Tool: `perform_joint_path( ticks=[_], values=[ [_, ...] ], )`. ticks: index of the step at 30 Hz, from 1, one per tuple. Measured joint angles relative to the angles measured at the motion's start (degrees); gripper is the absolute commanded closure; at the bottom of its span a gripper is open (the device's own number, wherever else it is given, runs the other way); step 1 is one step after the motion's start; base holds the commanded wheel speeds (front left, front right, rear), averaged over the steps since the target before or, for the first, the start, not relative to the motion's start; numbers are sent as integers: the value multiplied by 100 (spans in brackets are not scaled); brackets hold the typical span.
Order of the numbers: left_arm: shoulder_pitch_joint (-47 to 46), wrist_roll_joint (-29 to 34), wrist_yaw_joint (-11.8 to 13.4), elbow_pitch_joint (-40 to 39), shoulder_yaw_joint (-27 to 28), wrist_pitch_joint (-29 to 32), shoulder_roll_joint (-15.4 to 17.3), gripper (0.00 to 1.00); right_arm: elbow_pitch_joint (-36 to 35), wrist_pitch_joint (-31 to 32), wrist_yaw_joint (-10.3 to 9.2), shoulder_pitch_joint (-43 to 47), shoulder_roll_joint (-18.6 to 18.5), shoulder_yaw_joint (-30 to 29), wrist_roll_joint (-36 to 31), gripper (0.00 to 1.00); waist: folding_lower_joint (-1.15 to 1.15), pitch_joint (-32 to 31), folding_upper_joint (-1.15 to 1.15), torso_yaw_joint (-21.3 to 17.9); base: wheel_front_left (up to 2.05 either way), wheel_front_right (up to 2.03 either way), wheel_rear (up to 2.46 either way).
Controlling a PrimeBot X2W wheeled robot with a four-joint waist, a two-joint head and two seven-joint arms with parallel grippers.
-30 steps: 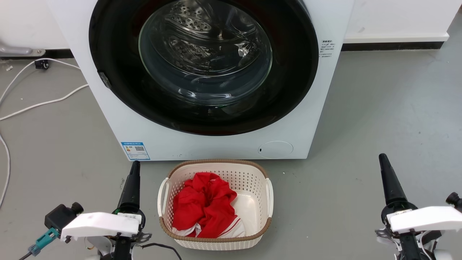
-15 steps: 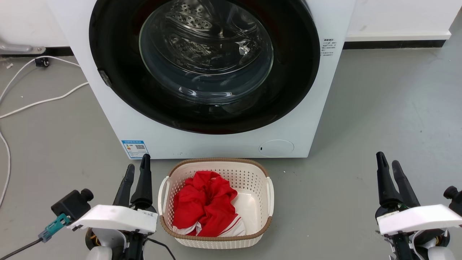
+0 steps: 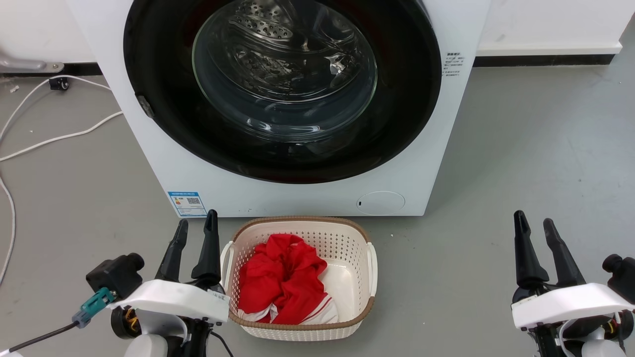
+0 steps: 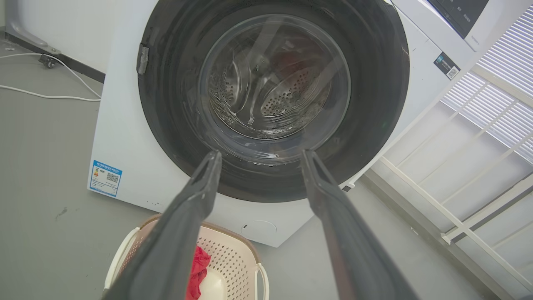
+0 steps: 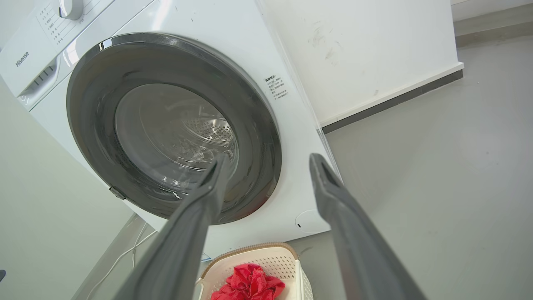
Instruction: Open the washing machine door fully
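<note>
Far left, a couple of white cables (image 3: 49,141) snake across the grey floor (image 3: 521,148). Next over, low down, the left end effector (image 3: 198,218) sits released, its two dark fingers spread with nothing between them. The tips point up toward the small blue label (image 3: 187,204) on the bottom left corner of the washing machine (image 3: 297,198).

The machine stands dead centre against the white wall. The washing machine door (image 3: 284,89) takes up most of its front, a big glossy black ring around a bulging glass bowl. It's closed flat against the front, and you can see the perforated steel drum (image 3: 263,27) through the glass. From the left wrist cam, that arm's fingers frame the lower part of the glass.

Right in front of the machine, on the floor, is a white laundry basket (image 3: 297,224) with a brown rim and a crumpled red cloth (image 3: 283,277) in it. The left end effector is just beside its left side. A small round white flap (image 3: 380,203) sits on the machine's lower right.

Over on the right, well apart from the basket, the right end effector (image 3: 533,218) is also released, fingers apart and empty, over bare floor.
</note>
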Motion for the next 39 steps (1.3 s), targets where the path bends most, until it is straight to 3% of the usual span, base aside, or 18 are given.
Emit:
perform_joint_path(
  ticks=[39],
  values=[
    [-117,2377,120,74,-171,-558,10,0,-343,-183,1,57,4,135,-2401,0,0,105,0,-16,0,0,0]
  ],
)
